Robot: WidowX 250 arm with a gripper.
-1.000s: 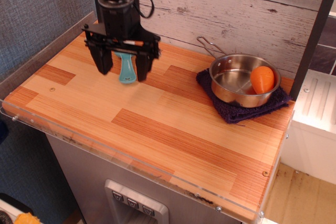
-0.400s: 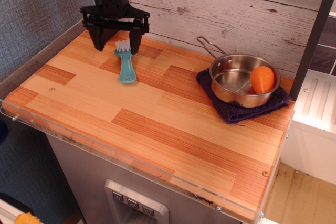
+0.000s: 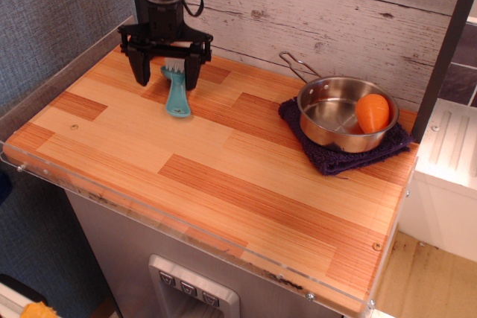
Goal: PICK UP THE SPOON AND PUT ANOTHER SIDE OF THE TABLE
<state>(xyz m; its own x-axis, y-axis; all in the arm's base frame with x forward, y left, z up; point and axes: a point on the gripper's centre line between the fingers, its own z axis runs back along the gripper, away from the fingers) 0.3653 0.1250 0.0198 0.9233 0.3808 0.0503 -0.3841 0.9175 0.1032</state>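
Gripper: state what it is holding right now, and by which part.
Nothing is held. The gripper stands open with its fingers either side of the bristle end of the brush, which lies flat on the table.

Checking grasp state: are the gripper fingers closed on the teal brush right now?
No. The gripper stands open with its fingers spread on either side of the bristle end of the teal brush, which lies on the table.
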